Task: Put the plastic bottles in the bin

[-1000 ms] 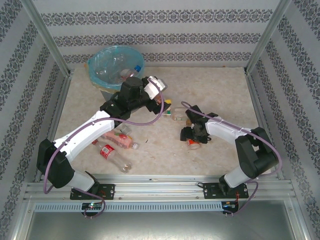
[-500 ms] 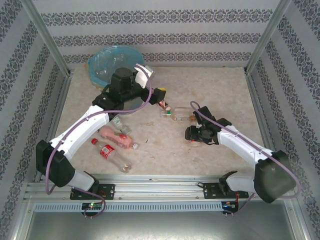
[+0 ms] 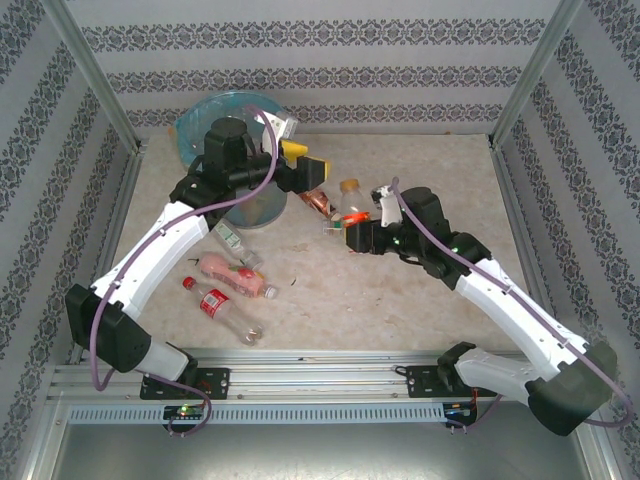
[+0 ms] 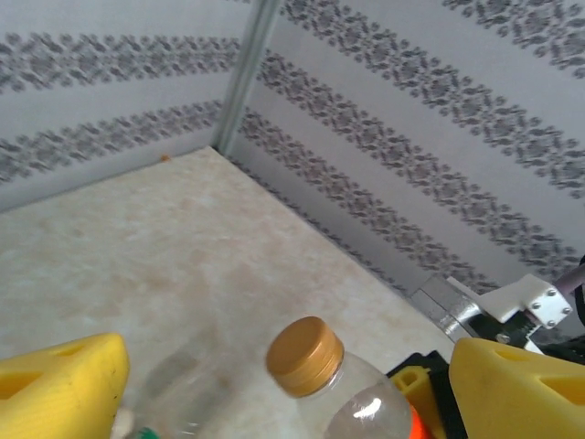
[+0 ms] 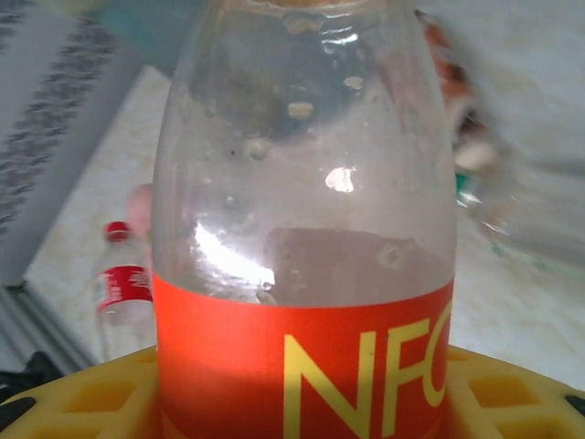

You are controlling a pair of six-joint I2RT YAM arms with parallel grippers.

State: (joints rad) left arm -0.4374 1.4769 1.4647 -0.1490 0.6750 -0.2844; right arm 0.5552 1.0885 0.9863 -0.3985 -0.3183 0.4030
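Right of the bin [image 3: 193, 122], the right gripper [image 5: 302, 402] clamps a bottle [image 5: 302, 183]. The left gripper [image 4: 288, 375], nearer the bin, spreads wide, empty fingers [image 4: 55, 386] toward its cap [image 4: 304, 355].

- Far right of table [image 3: 450, 170] bare, a free run.
- Left arm [image 3: 160, 245] crosses in front of bin [image 3: 190, 130], blocking its near side.
- Centre: right gripper [image 3: 350, 215] clamped on orange-label bottle [image 3: 350, 195], which is held up off the table.
- Near left: loose bottles [image 3: 232, 272] lying about.
- Near centre open.
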